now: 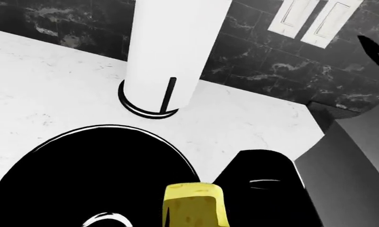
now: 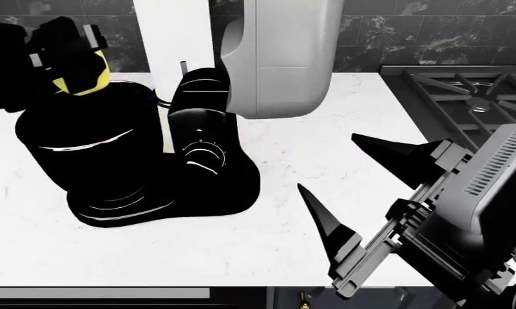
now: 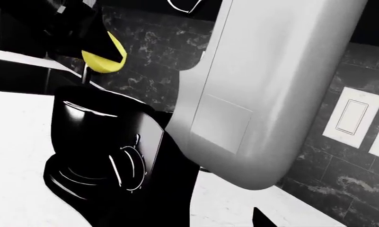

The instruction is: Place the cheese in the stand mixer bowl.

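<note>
The yellow cheese (image 2: 84,78) is held in my left gripper (image 2: 69,55), which is shut on it just above the rim of the glossy black stand mixer bowl (image 2: 95,145) at the far left. In the left wrist view the cheese (image 1: 194,204) hangs over the bowl's dark opening (image 1: 82,179). In the right wrist view the cheese (image 3: 106,56) shows above the bowl (image 3: 88,137). My right gripper (image 2: 348,187) is open and empty, low at the right, over the counter.
The mixer's black column with a round dial (image 2: 201,138) stands beside the bowl, its grey tilted head (image 2: 279,55) above. A white paper towel roll (image 1: 170,52) stands behind. A stove grate (image 2: 464,90) is at the far right. The white counter (image 2: 309,148) lies between.
</note>
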Robot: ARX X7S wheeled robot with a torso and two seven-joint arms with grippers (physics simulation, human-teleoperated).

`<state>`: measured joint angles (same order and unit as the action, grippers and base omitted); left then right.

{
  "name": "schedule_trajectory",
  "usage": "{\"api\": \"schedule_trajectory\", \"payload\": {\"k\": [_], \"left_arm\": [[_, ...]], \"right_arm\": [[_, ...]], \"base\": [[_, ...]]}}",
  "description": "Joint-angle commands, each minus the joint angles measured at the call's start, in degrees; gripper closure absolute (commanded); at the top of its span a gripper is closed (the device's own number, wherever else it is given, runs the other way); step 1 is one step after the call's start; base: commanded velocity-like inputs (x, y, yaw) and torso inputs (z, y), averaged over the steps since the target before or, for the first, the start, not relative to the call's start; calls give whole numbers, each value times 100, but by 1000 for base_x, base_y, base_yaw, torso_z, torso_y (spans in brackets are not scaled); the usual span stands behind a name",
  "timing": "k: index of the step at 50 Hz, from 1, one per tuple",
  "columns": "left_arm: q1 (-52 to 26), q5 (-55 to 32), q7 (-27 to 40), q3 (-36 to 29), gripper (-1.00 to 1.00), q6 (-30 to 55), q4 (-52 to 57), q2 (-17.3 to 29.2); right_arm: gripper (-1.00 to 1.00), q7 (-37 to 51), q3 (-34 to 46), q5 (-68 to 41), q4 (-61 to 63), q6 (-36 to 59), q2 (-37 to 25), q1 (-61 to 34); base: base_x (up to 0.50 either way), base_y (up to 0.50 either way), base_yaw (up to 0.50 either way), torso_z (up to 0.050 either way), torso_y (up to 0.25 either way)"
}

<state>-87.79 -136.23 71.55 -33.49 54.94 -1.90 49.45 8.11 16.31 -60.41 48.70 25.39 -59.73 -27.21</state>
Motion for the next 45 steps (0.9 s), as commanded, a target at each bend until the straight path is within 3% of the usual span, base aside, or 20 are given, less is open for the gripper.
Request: {"api": "schedule_trajectory", "payload": {"k": [1, 45], "left_arm": [[-127, 322, -5, -217, 100, 84, -389, -138], [-237, 924, -27, -766, 100, 277, -1070, -413]], "right_arm": [[-100, -13, -19, 3, -20, -44, -14, 37], [-100, -34, 11, 64, -88, -108, 30, 88]], "base": [[0, 0, 0, 0, 0], [0, 0, 0, 0, 0]]}}
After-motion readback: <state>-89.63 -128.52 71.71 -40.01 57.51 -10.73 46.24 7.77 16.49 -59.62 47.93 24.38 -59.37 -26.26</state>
